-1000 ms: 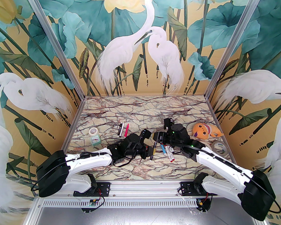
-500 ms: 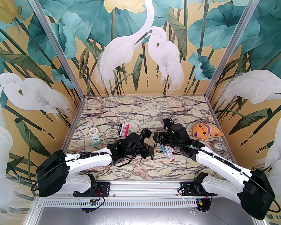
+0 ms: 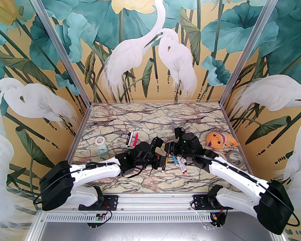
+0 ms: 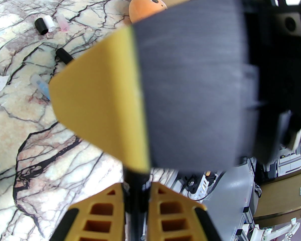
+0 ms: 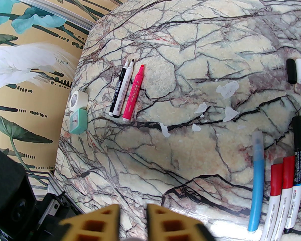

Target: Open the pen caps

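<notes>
Pen — clamped in L gripper as before; R gripper narrower, hold unclear

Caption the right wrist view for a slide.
Three uncapped pens left; four capped pens and two loose caps right.

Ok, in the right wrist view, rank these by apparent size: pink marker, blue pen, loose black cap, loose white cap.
1. blue pen, though it lies nearest the camera, so unsure
2. pink marker
3. black cap and white cap, about alike
</notes>
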You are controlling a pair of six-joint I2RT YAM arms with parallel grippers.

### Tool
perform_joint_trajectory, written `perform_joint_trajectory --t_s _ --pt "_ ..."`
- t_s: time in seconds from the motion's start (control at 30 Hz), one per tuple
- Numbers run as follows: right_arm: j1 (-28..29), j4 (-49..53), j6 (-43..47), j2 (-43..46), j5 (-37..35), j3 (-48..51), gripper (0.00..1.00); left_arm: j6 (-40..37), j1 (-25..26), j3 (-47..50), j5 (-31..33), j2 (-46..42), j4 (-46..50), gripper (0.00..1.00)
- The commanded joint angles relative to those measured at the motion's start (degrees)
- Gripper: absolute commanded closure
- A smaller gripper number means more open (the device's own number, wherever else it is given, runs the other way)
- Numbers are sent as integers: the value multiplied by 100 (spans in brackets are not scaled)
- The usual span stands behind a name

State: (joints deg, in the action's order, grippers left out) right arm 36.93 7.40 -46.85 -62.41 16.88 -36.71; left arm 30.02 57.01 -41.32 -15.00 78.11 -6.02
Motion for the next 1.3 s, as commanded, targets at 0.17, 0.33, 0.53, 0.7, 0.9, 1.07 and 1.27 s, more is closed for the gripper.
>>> perform_joint_trajectory --t_s 0.17,0.33,0.53,0.7,0.9,1.07,1.27 --pt "42 81 118 78 -69 -183 71 22 46 -70 -107 68 75 91" --pt "43 86 132 47 -55 -177 79 41 55 -60 -117 85 40 91" --pt "38 75 133 83 -57 -167 85 72 53 -28 -196 100 -79 84" --pt "43 -198 -76 139 156 -100 87 287 55 80 -327 101 -593 70" --pt "42 -439 -289 221 389 -77 87 427 6 136 -341 127 -945 68" --pt "40 -420 -308 294 409 -80 87 618 -254 358 -505 -15 -1237 83" --pt "26 -757 -423 464 400 87 88 462 -537 406 -1278 -208 -982 95"
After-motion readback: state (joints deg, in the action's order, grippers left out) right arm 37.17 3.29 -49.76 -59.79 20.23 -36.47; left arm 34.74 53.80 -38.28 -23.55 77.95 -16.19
